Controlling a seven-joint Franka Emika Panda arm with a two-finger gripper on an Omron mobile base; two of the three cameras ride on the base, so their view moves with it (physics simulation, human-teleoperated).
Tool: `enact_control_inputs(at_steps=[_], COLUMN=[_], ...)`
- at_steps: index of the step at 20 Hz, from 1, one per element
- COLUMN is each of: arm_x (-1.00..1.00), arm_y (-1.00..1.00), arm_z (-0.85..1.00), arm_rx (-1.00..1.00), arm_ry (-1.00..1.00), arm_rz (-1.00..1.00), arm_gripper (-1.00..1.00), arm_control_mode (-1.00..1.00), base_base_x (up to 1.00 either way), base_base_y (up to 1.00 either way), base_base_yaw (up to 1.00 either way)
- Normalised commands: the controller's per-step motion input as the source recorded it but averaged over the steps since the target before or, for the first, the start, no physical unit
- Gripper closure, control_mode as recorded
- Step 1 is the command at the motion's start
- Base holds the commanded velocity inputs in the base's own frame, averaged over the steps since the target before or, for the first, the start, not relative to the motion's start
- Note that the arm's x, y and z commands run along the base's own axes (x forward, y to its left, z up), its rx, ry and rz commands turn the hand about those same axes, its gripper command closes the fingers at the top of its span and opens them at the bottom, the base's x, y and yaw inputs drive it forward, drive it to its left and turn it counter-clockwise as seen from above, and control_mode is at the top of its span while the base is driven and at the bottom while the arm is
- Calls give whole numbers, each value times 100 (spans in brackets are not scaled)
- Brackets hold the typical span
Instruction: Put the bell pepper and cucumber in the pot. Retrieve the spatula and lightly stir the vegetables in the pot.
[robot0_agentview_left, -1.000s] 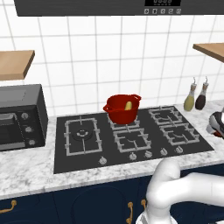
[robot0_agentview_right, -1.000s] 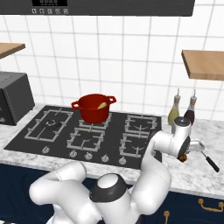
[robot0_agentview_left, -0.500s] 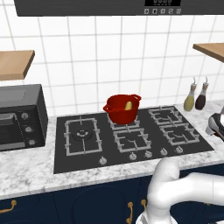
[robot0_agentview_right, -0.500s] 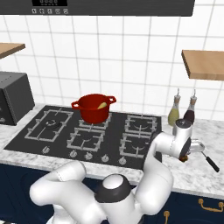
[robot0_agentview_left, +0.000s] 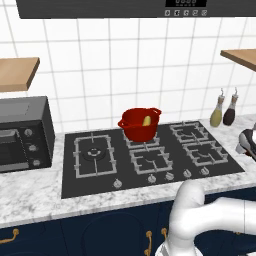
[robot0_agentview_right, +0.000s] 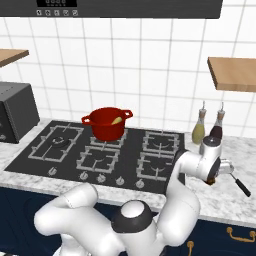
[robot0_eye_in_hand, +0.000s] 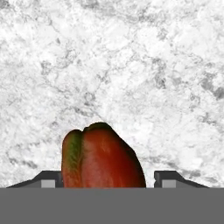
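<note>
White-tiled wall behind, marble desk (robot0_agentview_left: 35, 197) in front, dark blue cabinet fronts under it. Observations, largest item first.

Black hob (robot0_agentview_left: 150, 157) is set into the desk, with five burner grates and a row of knobs along its near edge. Black oven box (robot0_agentview_left: 22, 132) stands on the desk at the hob's far left end, well apart from the fingers. Two wooden shelves hang on the wall, one at each side.

White arm (robot0_agentview_right: 192, 172) bends out over the desk to the right of the hob, wrist turned down toward the marble.

Pot (robot0_agentview_left: 140, 123), glossy red with loop handles, sits on the rear middle burner, far to the left of the fingers. Something pale yellow-green shows inside it; too small to identify.

Two dark-capped bottles (robot0_agentview_right: 207, 129) stand by the wall beyond the hob's right end, behind the wrist. A short dark handle (robot0_agentview_right: 242, 186) lies on the marble just right of the wrist; what it belongs to is not clear.

Bell pepper (robot0_eye_in_hand: 101, 158), red with a green streak on one shoulder, lies on the marble directly between the fingers (robot0_eye_in_hand: 109, 179) in the hand view. It fills most of the gap.

Fingers: both tips stand apart, one at each side of the pepper. Left tip sits close against the pepper's flank; a strip of marble shows between the pepper and the right tip. Whether either pad touches it cannot be told. Pepper rests on the desk, not lifted.
</note>
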Motion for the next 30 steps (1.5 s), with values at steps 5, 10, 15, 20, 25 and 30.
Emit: enact_control_inputs(at_steps=[5, 10, 15, 20, 25, 30], arm_x=[0, -1, -29, -59, -67, -59], arm_y=[0, 2, 23, 30, 43, 59], arm_z=[0, 2, 32, 37, 54, 63], arm_rx=[0, 0, -6, -2, -2, -8], arm_ry=[0, 0, 0, -1, -6, -15], arm_rz=[0, 0, 0, 0, 0, 0], arm_gripper=[100, 100, 100, 100, 100, 100], arm_control_mode=[-100, -100, -100, -100, -100, -100], base_base_x=[0, 0, 0, 0, 0, 0], base_base_y=[0, 0, 0, 0, 0, 0], base_base_yaw=[0, 0, 0, 0, 0, 0])
